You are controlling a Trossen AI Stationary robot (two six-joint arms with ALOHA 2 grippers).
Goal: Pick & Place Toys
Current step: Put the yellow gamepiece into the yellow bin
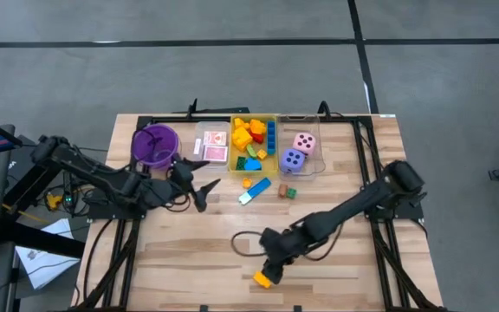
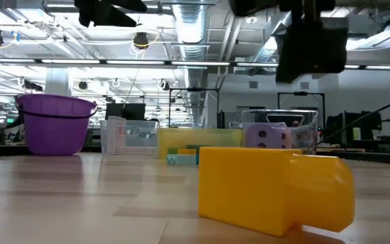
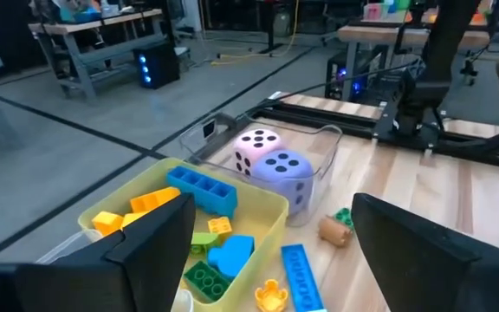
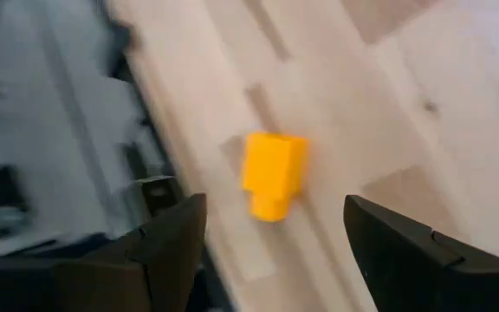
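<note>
A yellow block (image 1: 262,279) (image 4: 273,173) lies flat on the wood near the table's front edge, and it looms large in the low view (image 2: 269,190). My right gripper (image 1: 274,260) (image 4: 274,204) hangs open just above it, slanting down, touching nothing. My left gripper (image 1: 204,189) (image 3: 271,208) is open and empty, raised over the table left of centre and facing the bins. The yellow bin (image 1: 272,147) holds several blocks. The pink die (image 1: 304,142) and purple die (image 1: 293,159) sit in a clear bin (image 3: 332,139). Playing cards (image 1: 215,147) lie in another clear bin.
A purple bowl (image 1: 156,146) stands at the far left of the bins. Loose on the wood in front of the bins lie a blue block (image 1: 255,191), an orange piece (image 1: 246,182) and small green and brown pieces (image 1: 286,191). Bare wood spreads across the near half.
</note>
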